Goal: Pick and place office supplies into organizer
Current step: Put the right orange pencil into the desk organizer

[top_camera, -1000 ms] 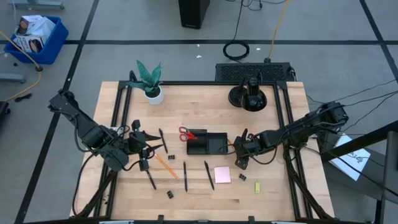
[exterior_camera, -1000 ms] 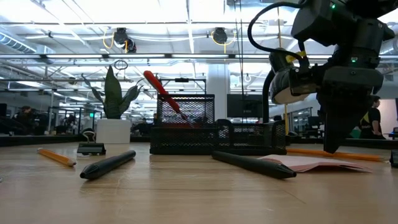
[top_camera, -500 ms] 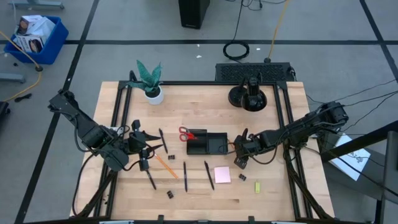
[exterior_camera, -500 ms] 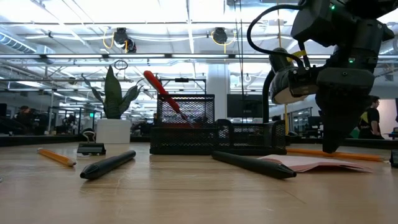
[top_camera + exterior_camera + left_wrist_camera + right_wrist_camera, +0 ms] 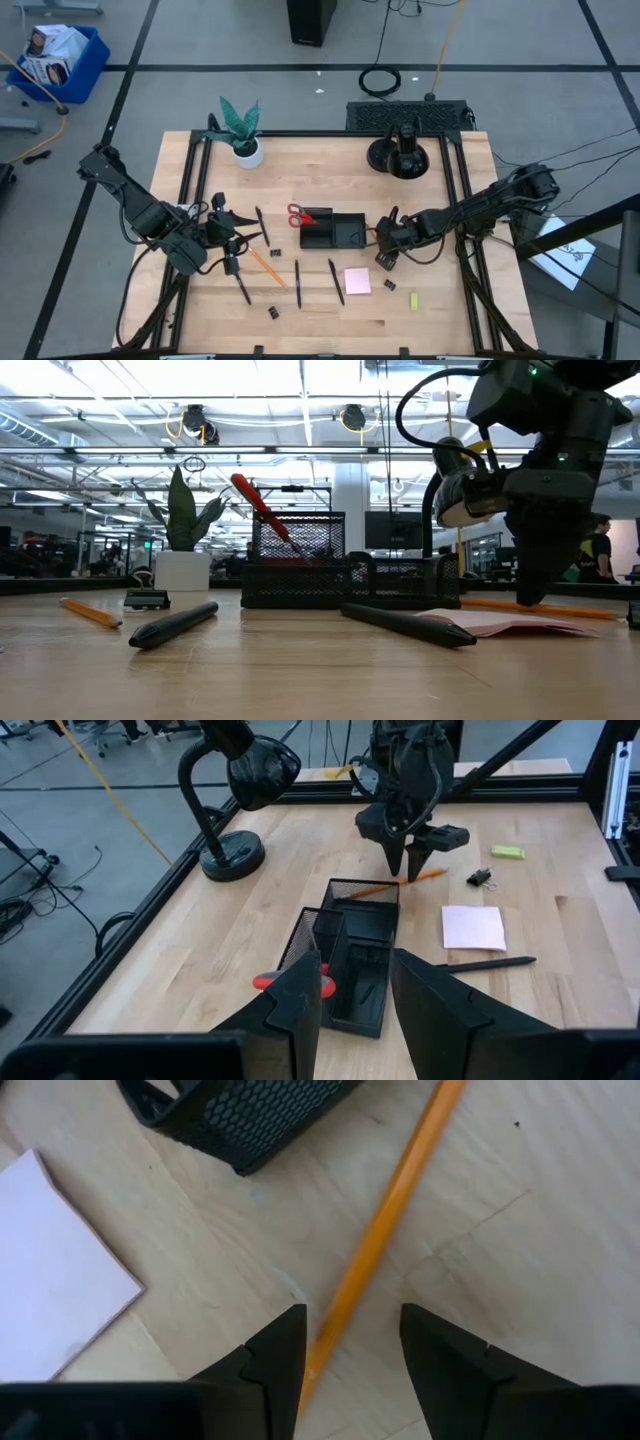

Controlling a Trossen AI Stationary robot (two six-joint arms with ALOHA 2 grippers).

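The black mesh organizer (image 5: 335, 231) stands mid-table, with red-handled scissors (image 5: 296, 213) upright in its left compartment. An orange pencil (image 5: 385, 1230) lies on the wood beside the organizer's right end. My right gripper (image 5: 350, 1342) points down over it, open, one finger on each side. Black pens (image 5: 298, 283) (image 5: 336, 281), another orange pencil (image 5: 268, 267), a pink pad (image 5: 357, 281), binder clips (image 5: 274, 312) and a yellow-green piece (image 5: 414, 299) lie loose near the front. My left gripper (image 5: 353, 1005) hovers open above the table's left part, with nothing between its fingers. My right gripper stands astride the orange pencil (image 5: 325, 1330), fingers coming from above. The pencil lies flat on the table and runs slantwise between them, passing close to one finger (image 5: 285, 1350). I cannot tell whether that finger touches it.
A potted plant (image 5: 240, 130) stands at the far left and a round black stand base (image 5: 398, 157) at the far right. Black frame rails (image 5: 465, 250) run along the table's sides. Bare wood lies to the right of the yellow-green piece.
My right gripper has rolled a little about its own pointing line while staying over the pencil. Nothing on the table has moved.
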